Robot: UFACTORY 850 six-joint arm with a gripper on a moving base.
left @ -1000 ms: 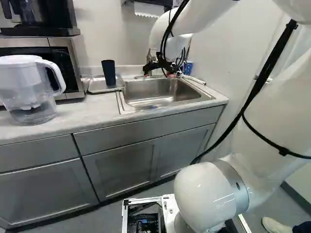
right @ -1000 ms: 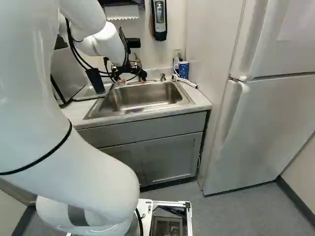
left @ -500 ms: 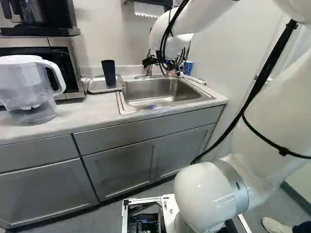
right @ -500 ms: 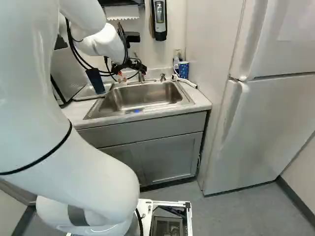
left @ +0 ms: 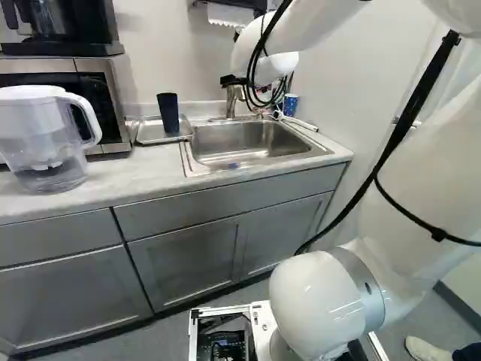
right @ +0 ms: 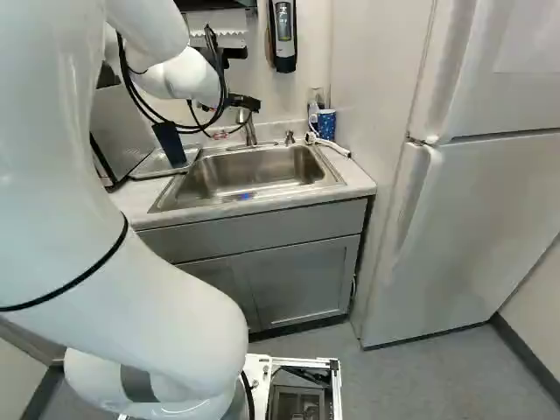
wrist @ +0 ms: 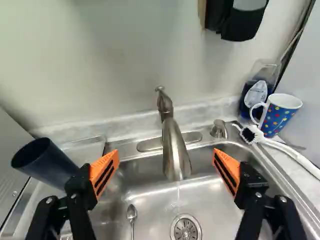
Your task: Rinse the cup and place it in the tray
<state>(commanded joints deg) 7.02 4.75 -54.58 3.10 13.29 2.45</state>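
We see our gripper [right: 245,103] over the far side of the sink [left: 244,143]. From the wrist, the gripper [wrist: 166,155] is wide open, its orange pads [wrist: 105,172] well apart, neither touching the faucet [wrist: 176,155] showing between them. A thin stream of water [wrist: 178,195] falls from the spout. Our dark cup [left: 167,113] stands mouth up in the tray [left: 148,134], left of the sink. In the basin we find a spoon [wrist: 132,214] near the drain [wrist: 186,228]. On the worktop [left: 124,174], at the far right corner, a dotted mug [wrist: 281,116] stands beside a blue soap bottle [wrist: 248,92] with a pale label [wrist: 256,94], its print too small for us.
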